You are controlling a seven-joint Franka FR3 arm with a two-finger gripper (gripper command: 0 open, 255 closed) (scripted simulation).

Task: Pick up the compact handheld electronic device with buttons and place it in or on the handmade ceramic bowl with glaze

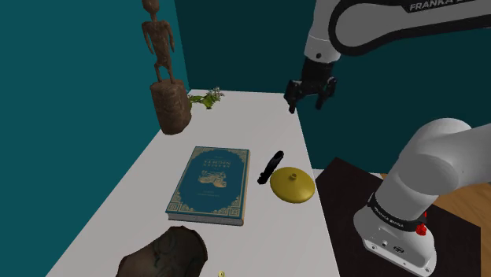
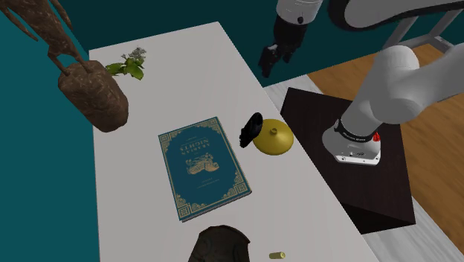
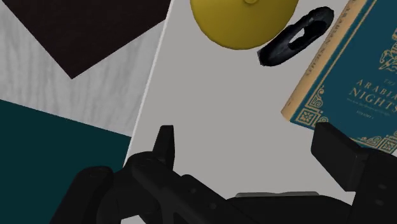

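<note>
The all-black two-finger gripper (image 1: pixel 307 102) hung above the white table (image 1: pixel 236 126) near its stand-side edge, fingers spread wide and holding nothing. The small black elongated handheld device (image 1: pixel 270 167) lay flat by that same edge, wedged between the yellow glossy round bowl (image 1: pixel 292 186) and the spine of the blue hardback book with gold ornament (image 1: pixel 211 183). Whether it touched either one could not be told.

That tight spot looked like the main risk. Wide fingers coming down on the device might strike the bowl's rim or the book's cover, nudging the device askew or pushing the bowl toward the edge. The bowl showed a domed face with a small knob, so a device set on it would likely slide off.

Elsewhere, a brown carved wooden figure on a rounded base (image 1: pixel 167 94) stood at the far corner with a green leafy sprig (image 1: pixel 206 99) beside it. A dark brown rounded object (image 1: pixel 165 253) and a tiny yellow piece (image 2: pixel 278 255) sat by the near edge, all well clear of the path.
</note>
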